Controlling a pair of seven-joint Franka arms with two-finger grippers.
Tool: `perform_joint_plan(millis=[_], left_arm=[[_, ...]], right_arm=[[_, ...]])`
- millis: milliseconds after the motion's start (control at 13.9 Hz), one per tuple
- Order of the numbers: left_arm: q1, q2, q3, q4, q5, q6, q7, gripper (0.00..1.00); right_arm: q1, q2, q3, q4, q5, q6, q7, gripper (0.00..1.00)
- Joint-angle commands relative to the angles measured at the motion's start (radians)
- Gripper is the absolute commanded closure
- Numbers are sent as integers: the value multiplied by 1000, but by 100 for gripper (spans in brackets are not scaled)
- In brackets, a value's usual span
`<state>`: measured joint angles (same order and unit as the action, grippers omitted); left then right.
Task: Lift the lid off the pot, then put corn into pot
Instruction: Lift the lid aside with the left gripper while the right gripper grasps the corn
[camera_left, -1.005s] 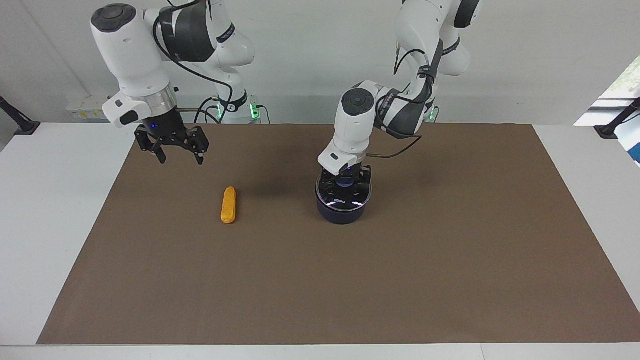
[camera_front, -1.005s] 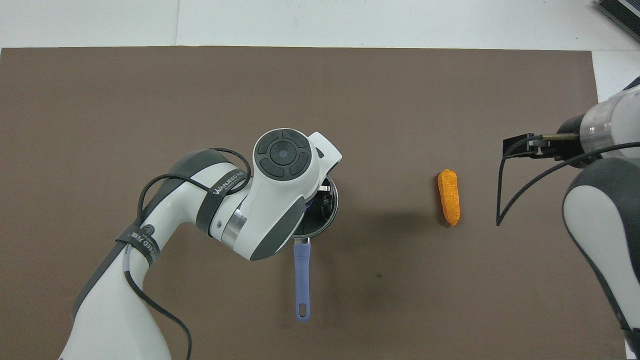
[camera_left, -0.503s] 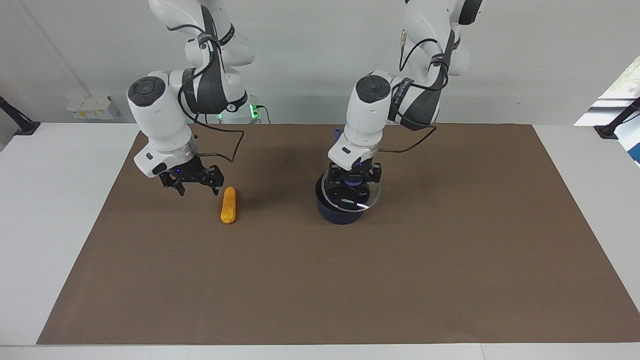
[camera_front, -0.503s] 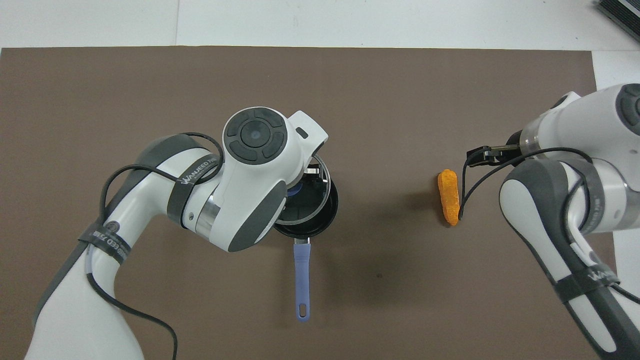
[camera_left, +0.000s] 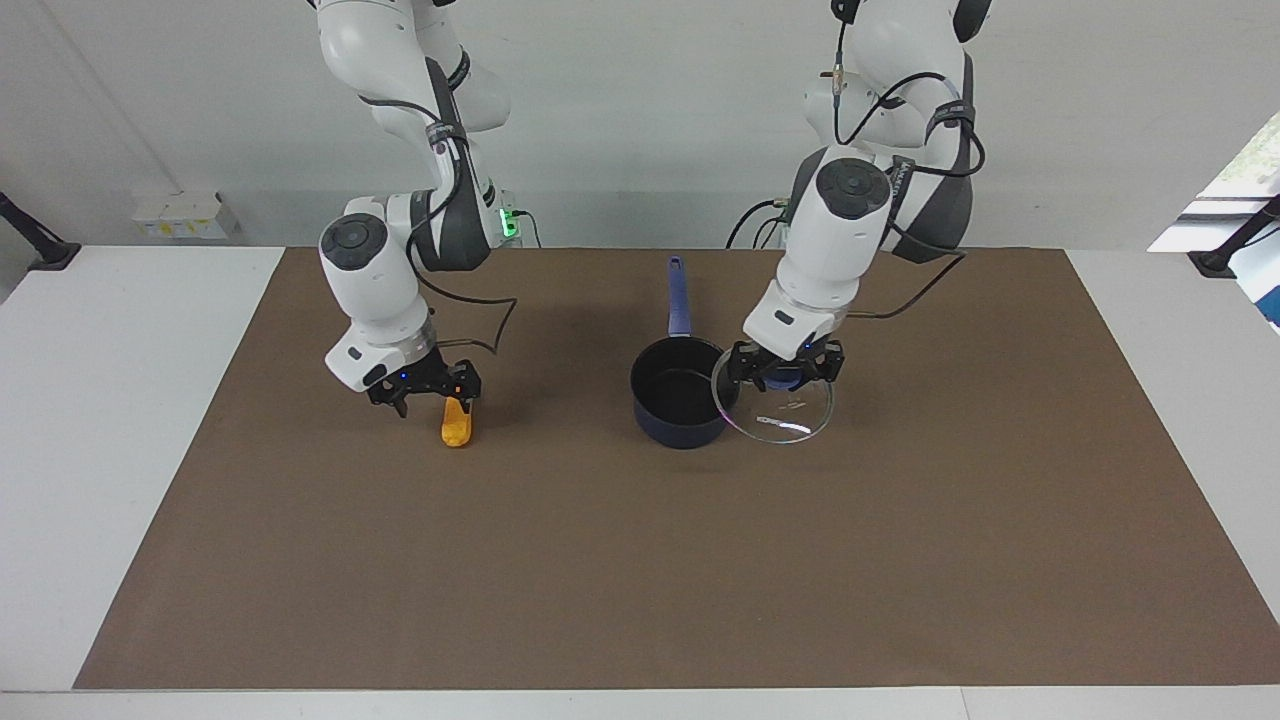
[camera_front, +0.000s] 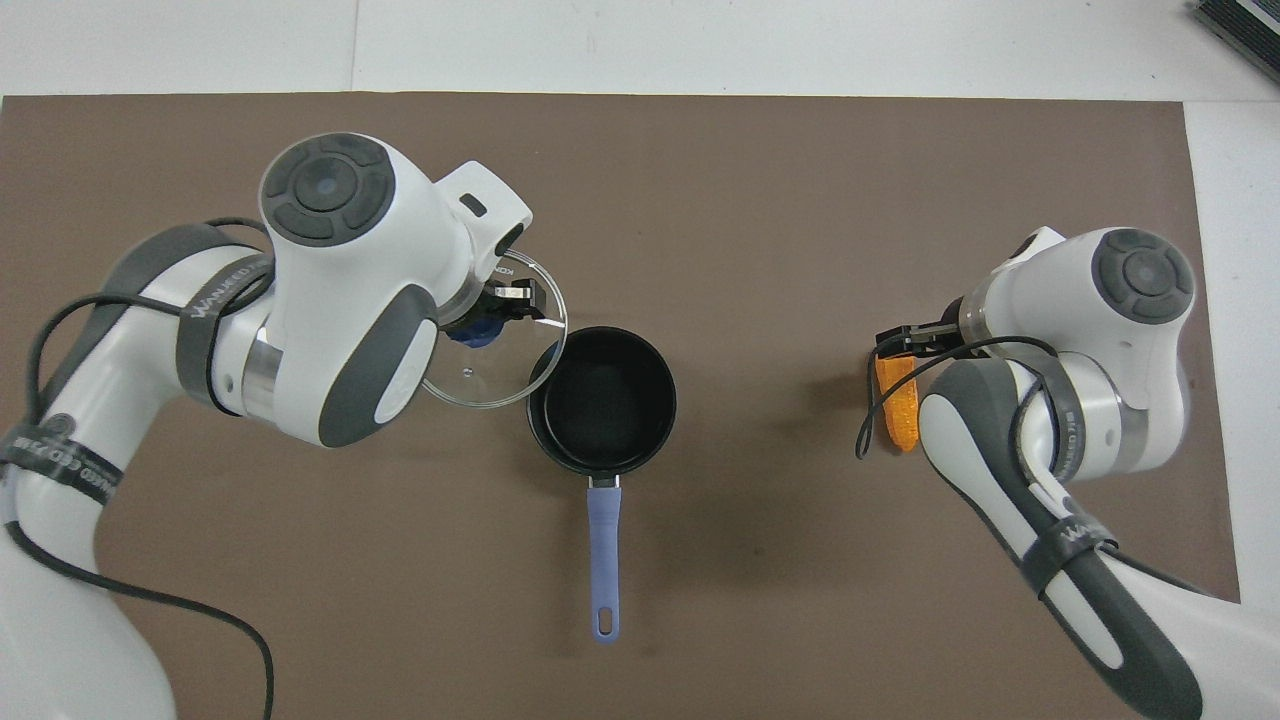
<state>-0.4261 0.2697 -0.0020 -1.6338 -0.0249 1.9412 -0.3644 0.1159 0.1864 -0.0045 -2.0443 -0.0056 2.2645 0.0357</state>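
Facing view: left pincer (camera_left: 783, 377) clamped on the blue knob of the lid (camera_left: 778, 411). Lid is off the pot (camera_left: 680, 404), tilted, held well above the brown mat (camera_left: 640, 560), beside the pot toward the left arm's end of the surface (camera_left: 120, 400). White lettering on the glass, not readable here. Pot open, black inside, mid-mat, handle toward the robots' edge. Right pincer (camera_left: 425, 393) down at the corn (camera_left: 458, 423), fingers spread over the cob's end farther from the robots; contact can't be told. Corn lies flat on the mat, toward the right arm's end.

Overhead view: lid (camera_front: 495, 370) overlaps the pot (camera_front: 602, 400) rim on the left arm's side. Lettering near the lid's rim starts "KO", rest hidden. Left pincer (camera_front: 497, 314) on the knob. Left arm strap reads "WANJEED". Right pincer (camera_front: 908, 341) over the corn (camera_front: 897, 408); arm covers part of the cob. Right arm strap print unreadable.
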Motion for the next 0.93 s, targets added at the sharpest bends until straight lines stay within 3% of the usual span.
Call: perform_joint_plan(millis=[0, 431, 718, 862], left_arm=[[88, -35, -9, -23, 2, -25, 144, 100], [283, -49, -9, -32, 2, -34, 462, 100], [404, -78, -9, -96, 2, -25, 649, 100], [446, -96, -9, -142, 2, -8, 689, 100]], right_arm=[[5, -4, 3, -62, 18, 64, -16, 0], [5, 19, 3, -143, 18, 193, -28, 25], [5, 19, 8, -134, 18, 193, -30, 74], [7, 5, 12, -132, 18, 190, -25, 85]])
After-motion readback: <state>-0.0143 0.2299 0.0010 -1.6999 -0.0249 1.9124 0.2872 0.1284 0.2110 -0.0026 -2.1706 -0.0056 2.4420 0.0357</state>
